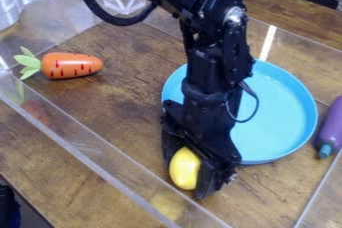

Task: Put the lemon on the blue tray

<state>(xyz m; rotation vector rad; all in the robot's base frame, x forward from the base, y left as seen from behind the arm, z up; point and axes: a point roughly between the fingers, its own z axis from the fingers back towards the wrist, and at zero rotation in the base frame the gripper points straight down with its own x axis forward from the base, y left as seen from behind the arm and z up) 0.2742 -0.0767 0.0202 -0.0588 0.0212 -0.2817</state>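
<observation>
The lemon (pixel 185 168), small, smooth and bright yellow, sits between the black fingers of my gripper (pixel 189 170), which is shut on it. It hangs just above the wooden table, by the near left rim of the blue tray (pixel 274 107). The tray is a large round shallow dish right of centre. My black arm comes down from the top and hides part of the tray's left side.
An orange carrot (pixel 67 66) with green leaves lies at the left. A purple eggplant (pixel 330 127) rests at the right edge beside the tray. A clear plastic wall (pixel 94 157) runs along the front of the table.
</observation>
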